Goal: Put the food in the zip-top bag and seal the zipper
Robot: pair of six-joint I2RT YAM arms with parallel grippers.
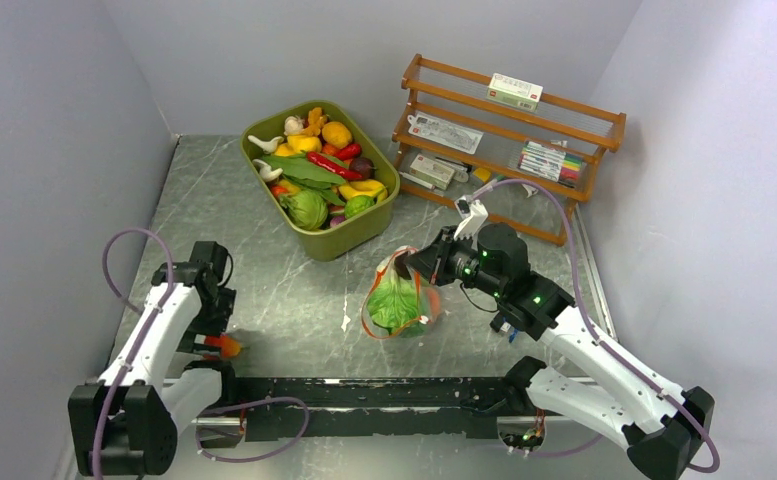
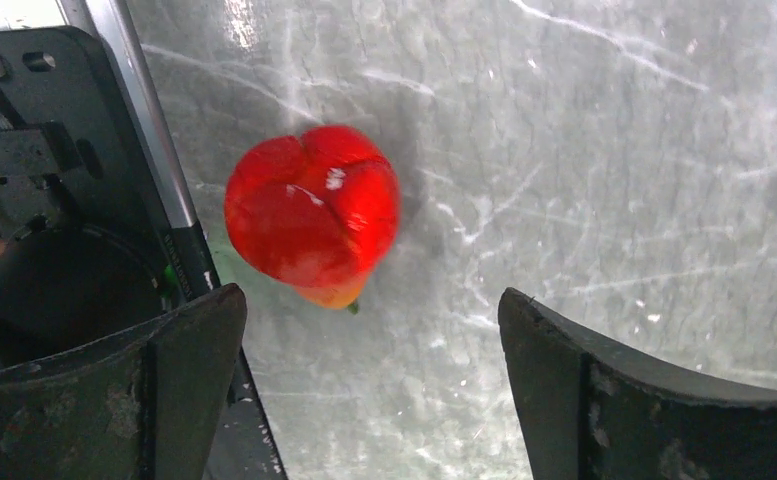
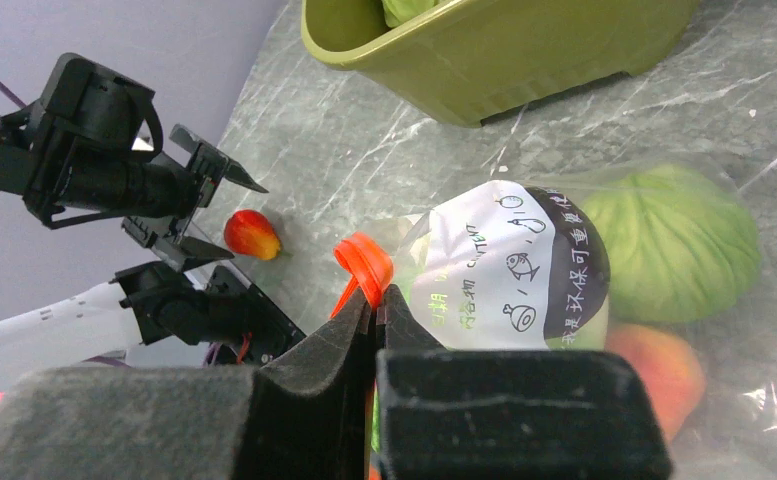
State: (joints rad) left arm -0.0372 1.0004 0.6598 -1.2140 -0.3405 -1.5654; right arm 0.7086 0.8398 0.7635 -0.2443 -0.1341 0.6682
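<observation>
**Camera layout**

Top view: above and behind my bases, looking down on the worktop [image 1: 264,280]. Left wrist view: close, facing straight down at a red fruit [image 2: 312,210]. Right wrist view: low, looking across the worktop; same fruit appears there, farther off.

White arms [image 1: 149,335], black joints, purple cables [image 1: 106,258], green lights [image 1: 538,298], scuffed black gripper [image 2: 372,305].

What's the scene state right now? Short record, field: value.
left gripper: open, over the red toy fruit, fingers clear of it
red toy fruit: lying on the table near the left arm's base
right gripper: shut on the zipper
zip-top bag: on the table, mouth looks unsealed
in bag: green leafy vegetable, peach
olive-green tub: behind the bag, holds more toy food
</observation>
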